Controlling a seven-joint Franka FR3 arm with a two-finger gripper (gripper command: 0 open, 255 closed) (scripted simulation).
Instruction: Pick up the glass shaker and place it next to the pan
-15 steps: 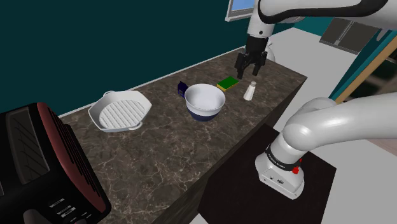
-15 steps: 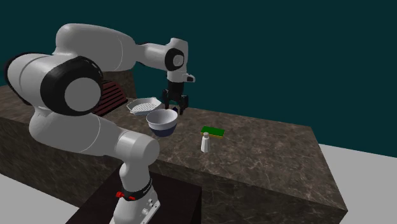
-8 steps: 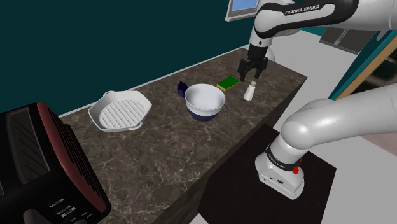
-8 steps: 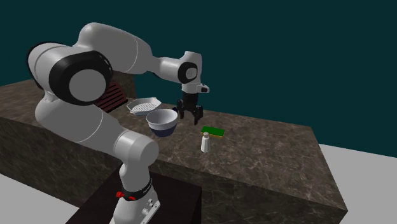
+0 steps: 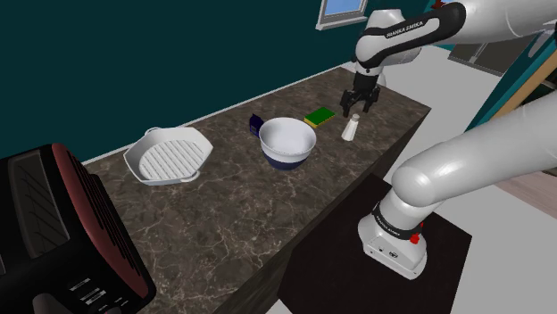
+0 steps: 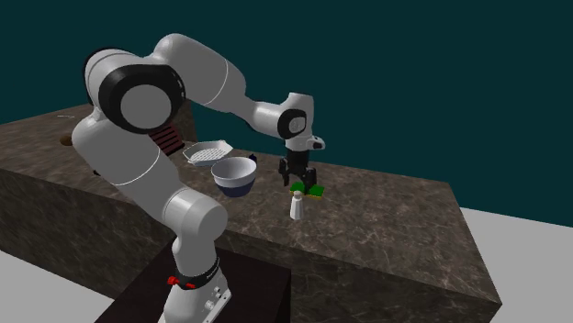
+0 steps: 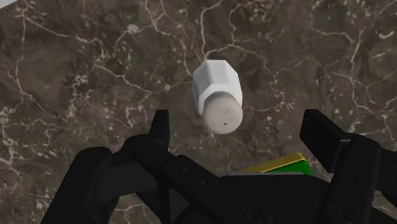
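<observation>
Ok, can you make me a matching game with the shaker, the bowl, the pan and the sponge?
Things:
1. shaker
2. bowl
3. pan
4. sponge

Clues:
A. green and yellow
B. white, with ribs inside
C. blue outside, white inside
D. small and white, standing just below the gripper

Pairs: 1-D, 2-C, 3-B, 4-A

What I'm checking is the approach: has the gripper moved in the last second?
Yes. In the second exterior view the gripper has gone right, away from the bowl, and now hangs just above the shaker.
</observation>
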